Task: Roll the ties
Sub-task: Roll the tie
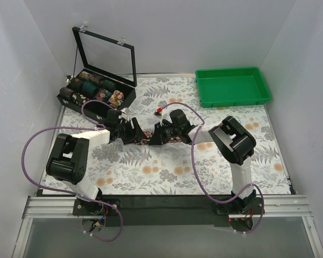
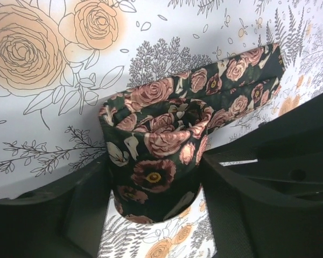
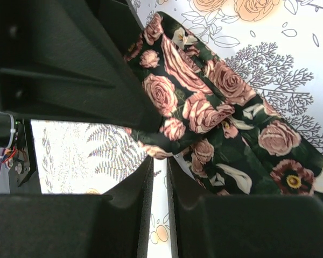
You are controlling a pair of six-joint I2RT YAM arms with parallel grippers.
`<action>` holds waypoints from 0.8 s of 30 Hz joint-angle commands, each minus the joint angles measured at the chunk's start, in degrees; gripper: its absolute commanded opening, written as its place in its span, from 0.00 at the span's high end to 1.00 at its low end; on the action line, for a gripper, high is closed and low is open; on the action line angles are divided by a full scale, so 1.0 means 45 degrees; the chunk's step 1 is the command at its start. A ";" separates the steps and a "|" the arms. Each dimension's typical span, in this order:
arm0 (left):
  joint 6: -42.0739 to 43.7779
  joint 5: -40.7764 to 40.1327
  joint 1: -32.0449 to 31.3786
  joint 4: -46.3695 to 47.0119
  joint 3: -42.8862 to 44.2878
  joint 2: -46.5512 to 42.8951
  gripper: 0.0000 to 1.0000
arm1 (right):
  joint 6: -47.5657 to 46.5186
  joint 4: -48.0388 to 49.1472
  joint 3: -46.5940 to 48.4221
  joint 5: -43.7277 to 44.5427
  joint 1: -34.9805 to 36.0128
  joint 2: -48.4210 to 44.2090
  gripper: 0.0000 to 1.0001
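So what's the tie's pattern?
The tie shows pink roses on dark green; clearest in left wrist view.

Two arms, one loose tie, one box, one green tray.

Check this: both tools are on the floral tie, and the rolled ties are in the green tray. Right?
No. The top view shows the rolled ties in the black box at back left, not the green tray. The rest holds.
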 commanded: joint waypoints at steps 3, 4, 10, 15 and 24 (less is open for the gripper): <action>-0.0246 -0.0221 0.0048 -0.0011 -0.0238 0.0014 0.47 | -0.0216 0.0559 0.0342 0.0043 0.0001 -0.0056 0.81; -0.0266 -0.0376 0.0048 -0.0147 -0.0200 0.0015 0.49 | -0.0197 0.0559 0.0322 0.0062 0.0021 -0.0095 0.81; -0.0578 -0.0651 0.0048 -0.0518 -0.0141 0.0034 0.64 | -0.0275 0.0559 -0.0476 0.0471 -0.0076 -0.1031 0.77; -0.0735 -0.1042 0.0048 -0.1104 -0.0063 -0.0356 0.70 | -0.0352 0.0423 -0.1825 0.1446 -0.0777 -0.2730 0.62; -0.0287 -0.2406 0.0048 -0.3348 0.0151 -0.1645 0.78 | -0.1484 -0.1918 -0.3545 0.3244 -0.2186 -0.5444 0.45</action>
